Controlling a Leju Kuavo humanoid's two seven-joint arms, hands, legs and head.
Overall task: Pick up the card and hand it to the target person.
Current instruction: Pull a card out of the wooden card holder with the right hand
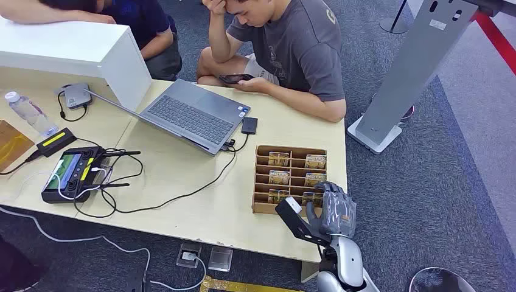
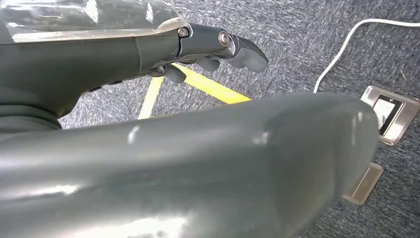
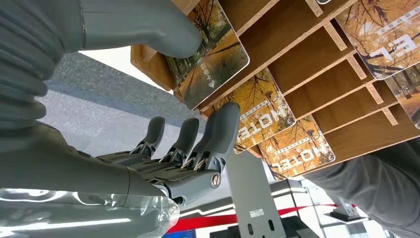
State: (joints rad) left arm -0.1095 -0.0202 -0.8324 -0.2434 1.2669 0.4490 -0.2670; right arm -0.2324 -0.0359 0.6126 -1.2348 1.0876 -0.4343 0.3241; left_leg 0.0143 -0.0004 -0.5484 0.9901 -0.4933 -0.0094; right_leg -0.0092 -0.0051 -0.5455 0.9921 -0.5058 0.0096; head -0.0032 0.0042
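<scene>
tabletop (image 1: 182, 182): light wood; laptop (image 1: 191, 114), controller w/ cables (image 1: 73, 173), water bottle (image 1: 27, 112) on it. Wooden card rack (image 1: 291, 150) sits at the corner nearest the robot's right side.
person (image 1: 292, 48): seated at far edge of tabletop, just beyond the rack, looking at a phone; likely the one to hand to, judging by the task.
card rack: slotted, several hotel cards standing in its rows.
card (image 3: 210, 57): in the rack's row nearest the robot, right-hand end; long axis runs along the slot, upper part sticks out of it.
key relation: card is directly at the right robot hand (image 1: 333, 210), touching or nearly so; left robot hand (image 2: 218, 47) hangs low over the carpet, well apart. Right does the job.
right robot hand pose: above rack's near-right corner; thumb (image 3: 143, 25) on one face of card, fingers (image 3: 220, 131) on the other side, around the card edge. Looks like a pinch closing; can't tell if grip is firm yet.
left robot hand: holds nothing, fingers loosely extended.
next, by judgement: close the pinch, lift the card out along the slot, then reach forward over the rack to the person.
</scene>
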